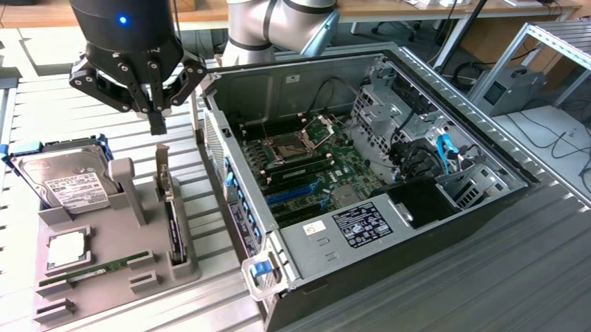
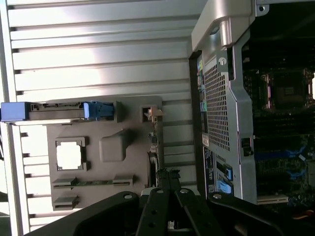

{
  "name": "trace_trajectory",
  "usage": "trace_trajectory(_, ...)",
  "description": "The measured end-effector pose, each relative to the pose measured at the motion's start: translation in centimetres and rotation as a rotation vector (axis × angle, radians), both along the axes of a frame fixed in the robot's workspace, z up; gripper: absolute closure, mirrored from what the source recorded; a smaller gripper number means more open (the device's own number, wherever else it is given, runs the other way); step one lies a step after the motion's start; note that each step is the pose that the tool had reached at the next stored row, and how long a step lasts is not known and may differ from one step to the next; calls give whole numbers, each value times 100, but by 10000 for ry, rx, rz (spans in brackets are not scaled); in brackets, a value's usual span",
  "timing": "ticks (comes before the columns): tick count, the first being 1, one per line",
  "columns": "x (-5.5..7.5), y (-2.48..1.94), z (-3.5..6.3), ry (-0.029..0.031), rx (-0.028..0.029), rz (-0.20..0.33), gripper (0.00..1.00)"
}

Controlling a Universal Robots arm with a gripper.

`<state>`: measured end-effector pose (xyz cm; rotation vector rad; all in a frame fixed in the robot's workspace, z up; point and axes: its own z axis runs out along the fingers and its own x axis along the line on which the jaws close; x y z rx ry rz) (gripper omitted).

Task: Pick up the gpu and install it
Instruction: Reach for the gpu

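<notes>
Progress is at the very start, by our reading: the gpu (image 1: 173, 221) is not yet lifted. It stands on its long edge in a narrow slot of the grey holder (image 1: 111, 228) on the surface (image 1: 517, 277). Its silver end bracket points up at the end nearer the arm. Nothing sits in the blue expansion slots (image 1: 293, 196) of the motherboard (image 1: 347, 169), so both the pick and the install are left to do.

We see the gripper (image 1: 157, 128) hanging above the bracket end of the card and clear of it. Its two fingers are pressed together into one thin blade, and it holds nothing. In the wrist view the gripper (image 2: 167, 173) lines up along the gpu (image 2: 155, 147), which shows there edge-on as a thin dark strip.

Room is tight sideways. A grey post of the holder rises just beside the card on the exterior view's left. The perforated rear wall of the open computer case (image 1: 217, 138) stands near on the exterior view's right. Straight above the card the way is free.

The hard drive (image 1: 66, 181), leaning in its blue-edged cradle, and the memory stick (image 1: 104, 265) sit well apart from the card.

Inside the case the slot area lies open from above. The case walls, a black shroud (image 1: 425, 200) and blue cables (image 1: 445, 153) border it.
</notes>
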<state>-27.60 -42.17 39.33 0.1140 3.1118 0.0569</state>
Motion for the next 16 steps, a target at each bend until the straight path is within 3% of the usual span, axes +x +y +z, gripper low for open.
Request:
trace_trajectory(10,0,-20,-1,-2,-11,1,89)
trace_trajectory(16,0,-75,-7,-1,-35,0,89)
